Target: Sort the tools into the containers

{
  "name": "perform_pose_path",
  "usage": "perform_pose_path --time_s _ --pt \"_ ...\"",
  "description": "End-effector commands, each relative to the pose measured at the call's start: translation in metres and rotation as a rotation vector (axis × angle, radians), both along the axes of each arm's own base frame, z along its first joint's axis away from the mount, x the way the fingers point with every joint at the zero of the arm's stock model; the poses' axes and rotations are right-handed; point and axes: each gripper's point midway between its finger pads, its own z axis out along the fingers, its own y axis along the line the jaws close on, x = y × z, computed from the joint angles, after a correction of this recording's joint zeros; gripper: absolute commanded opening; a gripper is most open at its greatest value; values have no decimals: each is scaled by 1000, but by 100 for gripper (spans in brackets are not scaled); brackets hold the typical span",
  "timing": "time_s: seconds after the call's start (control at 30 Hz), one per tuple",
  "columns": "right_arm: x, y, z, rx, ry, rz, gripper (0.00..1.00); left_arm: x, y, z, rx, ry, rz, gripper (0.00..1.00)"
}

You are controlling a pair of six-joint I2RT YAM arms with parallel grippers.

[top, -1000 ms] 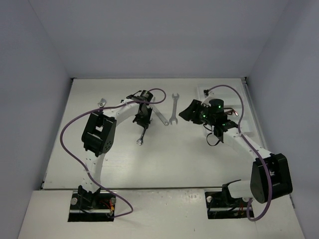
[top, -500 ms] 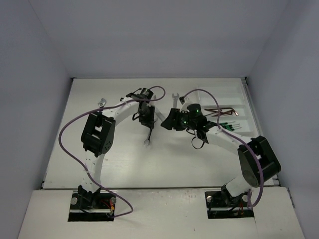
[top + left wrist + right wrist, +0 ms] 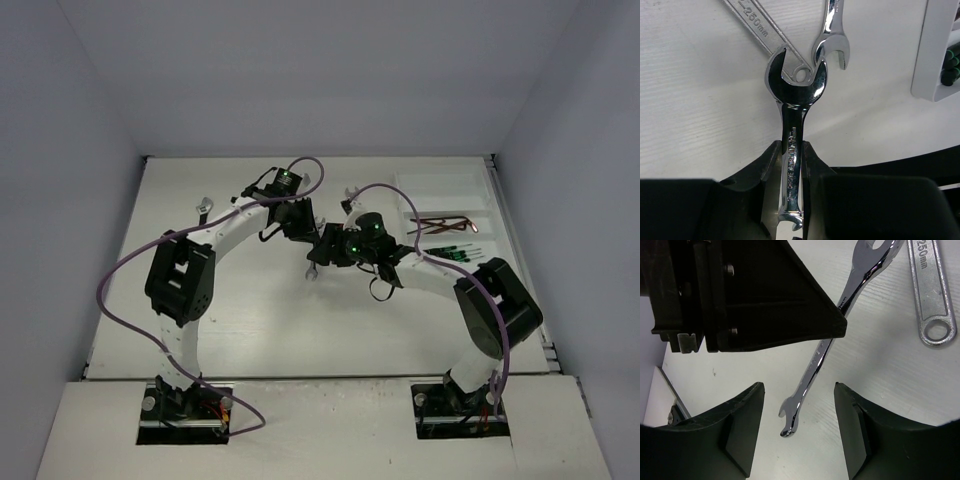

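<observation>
While the right gripper point(image 3: 797, 405) hangs wide open nearest us, holding nothing, its two fingers straddle the free end of an open-end wrench point(image 3: 815, 365) without touching it. That wrench sits mid-table, free end pointing to 6 o'clock. It's pinched by the shank in the left gripper point(image 3: 790, 152), jaws closed hard on the steel, and it looks lifted off the table point(image 3: 230, 310).

I read this as a handover, left to right, so the right arm can carry it to the tray point(image 3: 440, 185) out at 2 o'clock.

To do it cleanly, the right fingers want to slide further up the shank. The very tip is a poor hold, because a long wrench will swing there. They should square up so the pads meet the flat faces and stop short of the left fingers. Right closes fully first, and only then does left let go.

Watch the far end, towards 12 o'clock. From the left wrist, the wrench head overlaps the hang-hole of an adjustable wrench point(image 3: 762, 32), and a second open-end wrench point(image 3: 832, 30) lies just beside it. Any pull should go up and away, not dragging across those two.

Farthest out, hex keys point(image 3: 445, 222) lie in the tray's middle lane and screwdrivers point(image 3: 455, 252) in the near one. So I'd judge the far lane is for wrenches, laid in lengthwise.
</observation>
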Motion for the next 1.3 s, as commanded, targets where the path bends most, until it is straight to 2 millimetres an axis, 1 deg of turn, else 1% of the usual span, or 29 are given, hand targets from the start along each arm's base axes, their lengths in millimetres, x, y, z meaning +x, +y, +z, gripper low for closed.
perform_pose_path --time_s 0.0,0.03,0.23,0.43,0.47,0.53,0.6,0.7,0.77,0.8,0.83,0.87,0.9,0.93,1.03,1.07,1.1,1.13,1.17,1.2,1.23,1.27 --pt "25 12 42 80 -126 -39 54 8 -18 61 -148 -116 14 0" --pt "27 12 43 77 -130 -46 54 8 -19 68 -170 -128 23 0" --pt "34 13 40 67 -131 -64 45 7 -21 78 -201 -138 38 0" --pt "38 12 33 52 -129 -80 29 6 -20 88 -211 -162 38 0" --pt "39 12 33 51 -131 -82 25 5 -21 89 -212 -163 37 0" --pt "40 11 35 50 -139 -88 10 4 -20 88 -212 -162 38 0" --pt "42 8 39 49 -153 -106 0 3 -21 87 -209 -161 32 0" --pt "46 2 48 53 -173 -133 0 4 -20 85 -198 -172 27 0" --pt "50 -5 52 62 -171 -169 0 5 -17 86 -179 -184 29 5" --pt "54 -12 52 64 -166 -196 0 5 -13 85 -160 -186 35 20" --pt "57 -19 53 68 -161 -219 0 6 -9 86 -139 -197 42 29" --pt "60 -24 54 74 -157 -240 0 8 -5 87 -116 -211 50 35" --pt "63 -29 57 86 -153 -263 0 10 2 90 -82 -232 66 38" --pt "65 -35 57 91 -143 -288 0 12 8 95 -59 -253 78 43" --pt "83 -70 65 121 -135 -399 0 20 37 116 40 -357 140 50" --pt "89 -82 68 136 -129 -444 0 20 45 123 60 -385 150 50" --pt "98 -99 73 147 -132 -498 0 19 54 135 82 -430 157 51" --pt "105 -113 76 156 -135 -542 0 18 65 138 118 -457 173 51" --pt "109 -121 78 163 -132 -578 0 17 71 143 139 -478 178 51" --pt "114 -134 79 171 -120 -637 0 14 78 148 163 -498 179 51" --pt "125 -156 83 188 -112 -728 0 10 88 149 201 -511 184 52" --pt "133 -173 86 204 -110 -799 0 6 93 146 222 -509 182 52"
